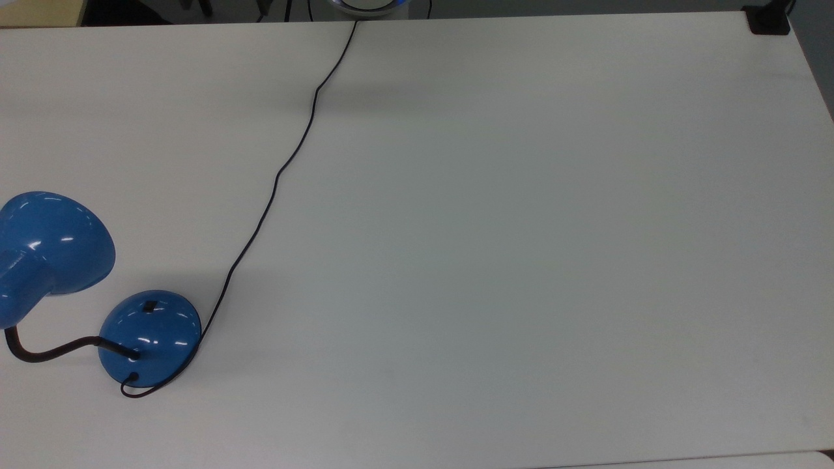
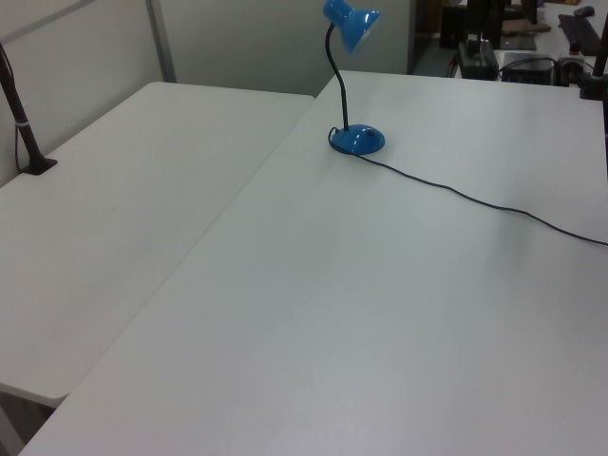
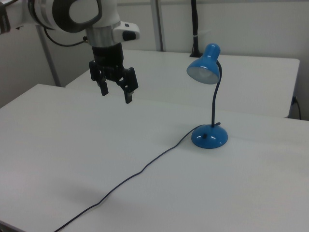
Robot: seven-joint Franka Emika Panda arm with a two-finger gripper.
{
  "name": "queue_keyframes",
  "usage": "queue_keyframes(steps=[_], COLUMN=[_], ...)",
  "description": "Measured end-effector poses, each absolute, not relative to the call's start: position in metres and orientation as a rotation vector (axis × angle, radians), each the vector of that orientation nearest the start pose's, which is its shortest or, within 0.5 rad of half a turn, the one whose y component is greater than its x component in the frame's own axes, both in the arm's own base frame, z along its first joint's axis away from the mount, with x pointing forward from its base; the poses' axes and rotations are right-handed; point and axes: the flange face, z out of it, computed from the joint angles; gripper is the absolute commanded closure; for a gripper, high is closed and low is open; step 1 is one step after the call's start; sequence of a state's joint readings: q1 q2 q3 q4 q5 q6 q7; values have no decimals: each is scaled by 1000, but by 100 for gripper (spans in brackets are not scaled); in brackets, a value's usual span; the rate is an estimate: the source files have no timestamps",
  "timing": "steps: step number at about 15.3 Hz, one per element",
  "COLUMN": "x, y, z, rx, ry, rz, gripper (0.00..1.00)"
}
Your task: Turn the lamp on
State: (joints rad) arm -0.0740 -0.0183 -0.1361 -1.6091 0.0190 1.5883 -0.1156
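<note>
Blue and glossy, the lamp [image 3: 208, 96] stands on the white table [image 3: 72, 159], towards the right view's right; in the top view it sits at the near left corner, its shade [image 1: 49, 251] leaning out past the domed base [image 1: 150, 339]. A small black switch [image 1: 150, 306] sits on top of that base, on the side facing away from the black neck [image 3: 216, 101]. The thin cord [image 1: 287, 163] leaves the base and runs across the tabletop to the far edge of the top view. The bulb looks dark, so nothing of the task appears done yet.

The gripper [image 3: 116, 92] hangs in the air well to the right view's left of the lamp, high over the table, fingers spread apart with nothing between them.

Risks, as I judge them: the switch is small and sits on a curved, slick dome, so a fingertip coming down off-centre could slide off it without clicking. A push with a sideways component might skate the light base across the smooth table (or tip the top-heavy lamp). The approach also crosses the cord, which a low finger could snag, and the shade overhangs near the base.
</note>
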Motion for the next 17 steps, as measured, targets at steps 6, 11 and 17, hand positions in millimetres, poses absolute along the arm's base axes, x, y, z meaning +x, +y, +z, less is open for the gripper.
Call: queue_keyframes(steps=[6, 11, 17], x=[538, 543, 581], y=[-116, -118, -154], z=[619, 614, 575], rx=[-3116, -3123, -3170], ry=[157, 48, -52], rz=[-4, -15, -226], gripper=[9, 94, 100])
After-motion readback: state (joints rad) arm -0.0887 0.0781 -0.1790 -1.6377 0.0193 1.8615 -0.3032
